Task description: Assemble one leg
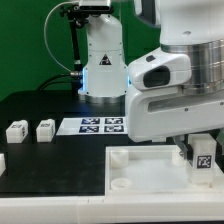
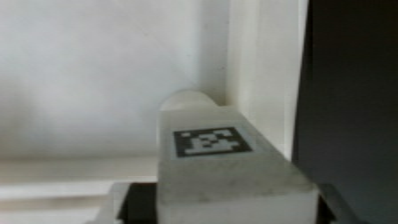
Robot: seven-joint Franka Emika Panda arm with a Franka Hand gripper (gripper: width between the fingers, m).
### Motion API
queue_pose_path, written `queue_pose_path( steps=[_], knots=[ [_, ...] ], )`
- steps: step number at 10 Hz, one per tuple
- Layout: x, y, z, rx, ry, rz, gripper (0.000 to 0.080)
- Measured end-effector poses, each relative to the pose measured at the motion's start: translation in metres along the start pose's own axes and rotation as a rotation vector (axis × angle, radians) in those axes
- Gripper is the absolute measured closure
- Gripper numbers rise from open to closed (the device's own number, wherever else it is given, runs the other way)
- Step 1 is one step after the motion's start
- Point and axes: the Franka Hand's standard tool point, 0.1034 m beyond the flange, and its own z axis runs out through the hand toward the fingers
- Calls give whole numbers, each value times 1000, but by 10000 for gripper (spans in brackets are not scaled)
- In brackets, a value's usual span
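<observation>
Green backdrop (image 1: 30, 40) hangs behind a black table (image 1: 40, 165), where the white robot arm (image 1: 175, 90) reaches down at the exterior view's right. Its gripper (image 1: 202, 148) has the jaws clamped on the leg (image 1: 203, 160), a small chunky white plastic block with a black-and-white square tag on its face. The wrist view shows that block (image 2: 217, 150) squeezed between the dark fingers (image 2: 128, 205). The leg hangs at the near right corner of the large flat white tray-like panel (image 1: 150, 165), whose bare surface and raised rim (image 2: 89, 90) fill the wrist view; whether the leg touches it I cannot tell. The job looks about halfway done: the leg is picked and carried, but seating it is not yet done. The panel's three visible round corner sockets (image 1: 120, 184), near left, far left and far right, hold nothing. Two spare white blocks (image 1: 15, 130) (image 1: 45, 128) sit far left, beside the marker board (image 1: 100, 125).
</observation>
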Motion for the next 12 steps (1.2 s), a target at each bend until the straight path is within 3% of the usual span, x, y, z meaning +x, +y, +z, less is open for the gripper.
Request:
queue_pose_path(
  steps=[3, 5, 6, 7, 8, 9, 11, 12],
  knots=[
    [0, 1, 1, 3, 3, 310, 501],
    [3, 3, 2, 23, 36, 692, 501],
    [5, 5, 2, 56, 39, 853, 501],
    [6, 9, 2, 116, 50, 1047, 501],
    [5, 9, 2, 155, 43, 1201, 501],
    [3, 5, 3, 180, 14, 1398, 501],
    [2, 3, 4, 183, 10, 1381, 501],
    [1, 2, 5, 176, 8, 1323, 424]
  ],
)
